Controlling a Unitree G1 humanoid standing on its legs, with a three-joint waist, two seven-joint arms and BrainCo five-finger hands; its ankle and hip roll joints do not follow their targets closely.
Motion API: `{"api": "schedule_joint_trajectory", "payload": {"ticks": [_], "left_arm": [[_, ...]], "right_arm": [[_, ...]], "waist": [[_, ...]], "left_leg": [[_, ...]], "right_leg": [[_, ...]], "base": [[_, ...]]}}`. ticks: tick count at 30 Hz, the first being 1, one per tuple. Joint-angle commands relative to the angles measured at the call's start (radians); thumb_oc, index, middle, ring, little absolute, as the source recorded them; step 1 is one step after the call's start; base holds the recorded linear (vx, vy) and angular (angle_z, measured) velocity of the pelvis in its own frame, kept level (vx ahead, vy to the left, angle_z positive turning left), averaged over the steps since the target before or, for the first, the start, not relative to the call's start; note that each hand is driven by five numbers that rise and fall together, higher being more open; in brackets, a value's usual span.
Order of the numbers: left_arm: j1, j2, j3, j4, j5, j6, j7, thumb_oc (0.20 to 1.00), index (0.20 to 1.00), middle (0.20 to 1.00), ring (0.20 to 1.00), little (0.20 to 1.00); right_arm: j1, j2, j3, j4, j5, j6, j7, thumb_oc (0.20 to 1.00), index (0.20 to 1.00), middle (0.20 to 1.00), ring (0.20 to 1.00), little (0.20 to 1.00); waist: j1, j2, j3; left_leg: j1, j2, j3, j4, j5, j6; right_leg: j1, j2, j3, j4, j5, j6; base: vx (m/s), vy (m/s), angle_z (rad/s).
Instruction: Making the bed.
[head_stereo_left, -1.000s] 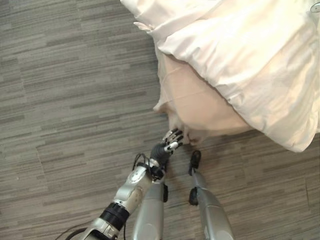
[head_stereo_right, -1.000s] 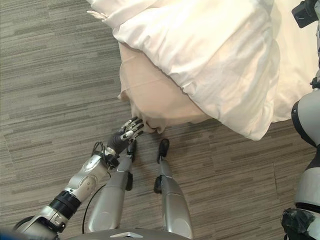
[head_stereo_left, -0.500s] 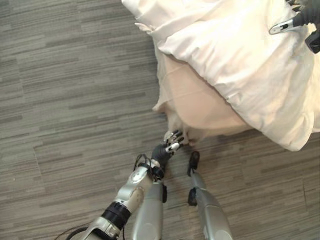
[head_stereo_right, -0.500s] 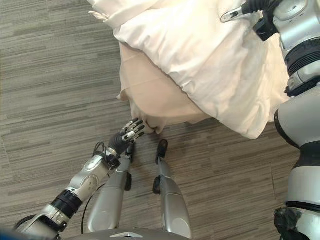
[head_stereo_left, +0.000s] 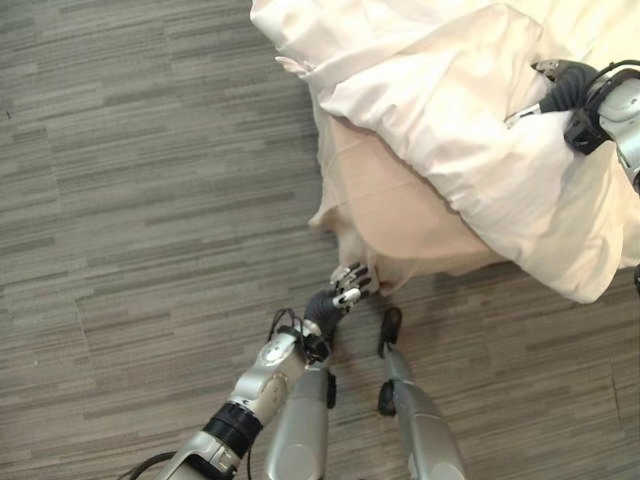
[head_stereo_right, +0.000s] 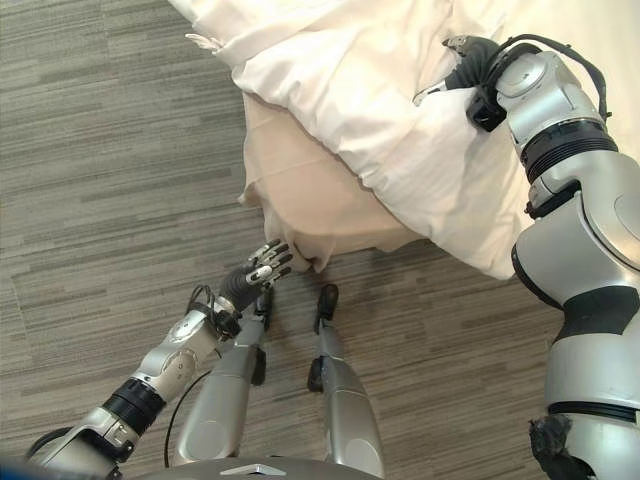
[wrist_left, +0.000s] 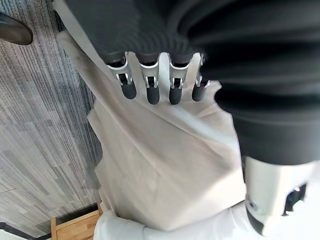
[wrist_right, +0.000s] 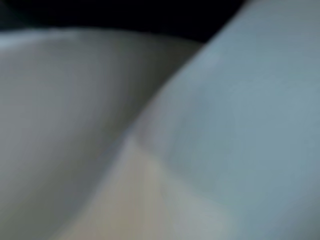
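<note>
1. White duvet (head_stereo_right: 400, 110): soft, puffy, heavily creased, heaped on the bed, with its lower edge drooping off the side toward the floor.
2. Beige bed sheet (head_stereo_right: 300, 195): smoother and thinner than the duvet, draped down the side of the bed under it, gathered into loose vertical folds at the corner just above the floor.
3. Floor (head_stereo_left: 150, 200): grey carpet-like planks with fine streaked grain, laid in staggered rows.
4. Light wooden piece (wrist_left: 75, 227), seen in the left wrist view low beside the hanging sheet; too little visible to identify.
5. Left hand (head_stereo_left: 347, 288): low at the bed corner, arm stretched forward and down from the lower left, fingertips right at the hanging sheet's bottom folds; contact not certain.
6. Left fingers (wrist_left: 150, 87): straight and side by side, dark tips pointing at the sheet, nothing clasped — a relaxed, spread pose.
7. Right hand (head_stereo_right: 462, 62): up on the bed, arm bent in from the right, dark ribbed wrist cover above the duvet, fingers sunk into a fold of the white cloth; cannot tell whether curled round it or flat.
8. Right wrist view: blurred pale cloth pressed close against the camera.
</note>
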Motion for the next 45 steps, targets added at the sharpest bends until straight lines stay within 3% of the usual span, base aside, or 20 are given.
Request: {"api": "schedule_joint_trajectory", "payload": {"ticks": [1, 6, 7, 8, 9, 10, 11, 14, 16, 18, 20, 21, 24, 28, 35, 37, 45], "left_arm": [[-0.023, -0.017, -0.029, -0.06, -0.002, -0.011, -0.039, 1.0, 1.0, 1.0, 1.0, 1.0], [-0.037, -0.042, -0.031, -0.053, -0.002, -0.019, -0.019, 1.0, 1.0, 1.0, 1.0, 1.0], [-0.037, -0.058, -0.023, -0.051, 0.001, -0.025, 0.001, 1.0, 1.0, 1.0, 1.0, 1.0], [-0.054, -0.077, -0.001, -0.037, 0.026, -0.044, 0.051, 1.0, 1.0, 1.0, 1.0, 1.0], [-0.055, -0.085, 0.012, -0.036, 0.033, -0.047, 0.065, 1.0, 1.0, 1.0, 1.0, 1.0], [-0.049, -0.098, 0.029, -0.025, 0.032, -0.051, 0.084, 1.0, 1.0, 1.0, 1.0, 1.0], [-0.049, -0.098, 0.029, -0.025, 0.032, -0.051, 0.084, 1.0, 1.0, 1.0, 1.0, 1.0], [-0.026, -0.115, 0.055, -0.033, 0.03, -0.055, 0.122, 1.0, 1.0, 1.0, 1.0, 1.0], [-0.017, -0.114, 0.065, -0.046, 0.026, -0.057, 0.131, 1.0, 1.0, 1.0, 1.0, 1.0], [0.008, -0.118, 0.095, -0.092, 0.005, -0.059, 0.134, 1.0, 1.0, 1.0, 1.0, 1.0], [0.019, -0.119, 0.103, -0.1, 0.0, -0.063, 0.134, 1.0, 1.0, 1.0, 1.0, 1.0], [0.045, -0.112, 0.12, -0.131, 0.004, -0.076, 0.13, 1.0, 1.0, 1.0, 1.0, 1.0], [0.077, -0.092, 0.127, -0.185, 0.014, -0.083, 0.114, 1.0, 1.0, 1.0, 1.0, 1.0], [0.095, -0.087, 0.121, -0.203, 0.014, -0.082, 0.096, 1.0, 1.0, 1.0, 1.0, 1.0], [0.123, -0.067, 0.116, -0.198, 0.008, -0.077, 0.082, 1.0, 1.0, 1.0, 1.0, 1.0], [0.131, -0.038, 0.122, -0.221, -0.006, -0.074, 0.073, 1.0, 1.0, 1.0, 1.0, 1.0], [0.143, 0.006, 0.161, -0.262, -0.045, -0.082, 0.069, 1.0, 1.0, 1.0, 1.0, 1.0]], "right_arm": [[0.089, 0.027, 0.051, 0.048, -0.105, 0.05, 0.085, 1.0, 1.0, 1.0, 1.0, 1.0], [0.198, 0.076, -0.001, 0.015, -0.172, 0.028, 0.046, 1.0, 1.0, 1.0, 1.0, 1.0], [0.255, 0.096, -0.032, -0.042, -0.205, 0.002, -0.007, 0.551, 0.551, 0.551, 0.551, 0.551], [0.357, 0.134, -0.087, -0.168, -0.294, -0.041, -0.14, 0.2, 0.2, 0.2, 0.2, 0.2], [0.413, 0.161, -0.109, -0.257, -0.315, -0.043, -0.146, 0.2, 0.2, 0.2, 0.2, 0.2], [0.487, 0.242, -0.193, -0.315, -0.31, -0.041, -0.187, 0.2, 0.2, 0.2, 0.2, 0.2], [0.487, 0.242, -0.193, -0.315, -0.31, -0.041, -0.187, 0.2, 0.2, 0.2, 0.2, 0.2], [0.605, 0.419, -0.224, -0.256, -0.472, -0.041, -0.258, 0.2, 0.2, 0.2, 0.2, 0.2], [0.646, 0.453, -0.232, -0.255, -0.5, -0.034, -0.268, 0.2, 0.2, 0.2, 0.2, 0.2], [0.748, 0.558, -0.2, -0.266, -0.578, -0.043, -0.251, 0.2, 0.2, 0.2, 0.2, 0.2], [0.784, 0.589, -0.186, -0.281, -0.593, -0.051, -0.244, 0.2, 0.2, 0.2, 0.2, 0.2], [0.835, 0.665, -0.115, -0.346, -0.628, -0.075, -0.188, 0.2, 0.2, 0.2, 0.2, 0.2], [0.896, 0.707, -0.041, -0.394, -0.645, -0.107, -0.127, 0.2, 0.2, 0.2, 0.2, 0.2], [0.921, 0.728, 0.037, -0.475, -0.651, -0.129, -0.045, 0.2, 0.2, 0.2, 0.2, 0.2], [0.919, 0.754, 0.081, -0.597, -0.523, -0.133, 0.009, 0.2, 0.2, 0.2, 0.2, 0.2], [0.885, 0.787, 0.118, -0.635, -0.472, -0.138, 0.037, 0.2, 0.2, 0.2, 0.2, 0.2], [0.851, 0.835, 0.181, -0.649, -0.351, -0.122, 0.099, 0.2, 0.2, 0.2, 0.2, 0.2]], "waist": [[0.023, 0.06, 0.005], [0.02, 0.09, -0.003], [0.013, 0.102, -0.005], [-0.006, 0.111, -0.007], [-0.016, 0.117, -0.006], [-0.029, 0.128, -0.011], [-0.029, 0.127, -0.011], [-0.03, 0.169, -0.021], [-0.033, 0.181, -0.025], [-0.03, 0.217, -0.031], [-0.03, 0.228, -0.035], [-0.028, 0.247, -0.042], [-0.024, 0.253, -0.049], [-0.022, 0.25, -0.048], [-0.002, 0.199, -0.041], [0.024, 0.173, -0.039], [0.079, 0.129, -0.025]], "left_leg": [[-0.009, 0.011, -0.079, -0.058, 0.086, -0.106], [-0.007, 0.003, -0.08, -0.058, 0.085, -0.103], [-0.003, 0.0, -0.078, -0.058, 0.083, -0.1], [0.0, 0.0, -0.069, -0.058, 0.081, -0.098], [0.003, 0.0, -0.065, -0.058, 0.078, -0.097], [0.011, 0.0, -0.062, -0.058, 0.071, -0.092], [0.01, 0.0, -0.062, -0.058, 0.071, -0.092], [0.029, -0.005, -0.052, -0.058, 0.058, -0.084], [0.038, -0.008, -0.049, -0.058, 0.054, -0.081], [0.06, -0.013, -0.043, -0.058, 0.046, -0.078], [0.069, -0.016, -0.042, -0.058, 0.042, -0.076], [0.099, -0.019, -0.044, -0.058, 0.031, -0.071], [0.12, -0.025, -0.045, -0.058, 0.028, -0.065], [0.138, -0.03, -0.055, -0.058, 0.023, -0.061], [0.152, -0.024, -0.075, -0.058, 0.021, -0.055], [0.152, -0.02, -0.086, -0.058, 0.023, -0.055], [0.142, -0.02, -0.12, -0.058, 0.033, -0.058]], "right_leg": [[0.05, -0.057, -0.012, 0.012, -0.017, 0.109], [0.05, -0.065, -0.007, 0.012, -0.017, 0.11], [0.052, -0.067, -0.002, 0.012, -0.017, 0.11], [0.051, -0.069, 0.008, 0.012, -0.013, 0.111], [0.052, -0.068, 0.014, 0.012, -0.013, 0.112], [0.057, -0.069, 0.023, 0.012, -0.017, 0.11], [0.056, -0.069, 0.023, 0.012, -0.017, 0.11], [0.072, -0.077, 0.034, 0.012, -0.025, 0.108], [0.078, -0.08, 0.038, 0.012, -0.027, 0.109], [0.099, -0.089, 0.04, 0.012, -0.033, 0.11], [0.106, -0.091, 0.042, 0.012, -0.036, 0.11], [0.135, -0.096, 0.043, 0.012, -0.049, 0.11], [0.158, -0.099, 0.039, 0.012, -0.055, 0.108], [0.181, -0.103, 0.03, 0.012, -0.062, 0.106], [0.213, -0.098, 0.003, 0.012, -0.067, 0.105], [0.219, -0.096, -0.009, 0.012, -0.07, 0.104], [0.234, -0.093, -0.047, 0.012, -0.072, 0.106]], "base": [[0.0, 0.0, 0.0], [0.0, 0.009, 0.0], [0.02, 0.076, -0.01], [0.02, 0.081, -0.09], [0.04, 0.083, -0.17], [0.03, 0.042, -0.19], [0.04, 0.037, -0.19], [0.04, 0.034, -0.25], [0.03, 0.044, -0.13], [0.06, 0.067, -0.07], [0.05, 0.036, -0.08], [0.05, 0.015, -0.04], [0.05, 0.016, -0.03], [0.01, 0.013, 0.03], [-0.01, -0.014, 0.09], [-0.03, -0.038, 0.06], [-0.04, -0.013, 0.15]]}}
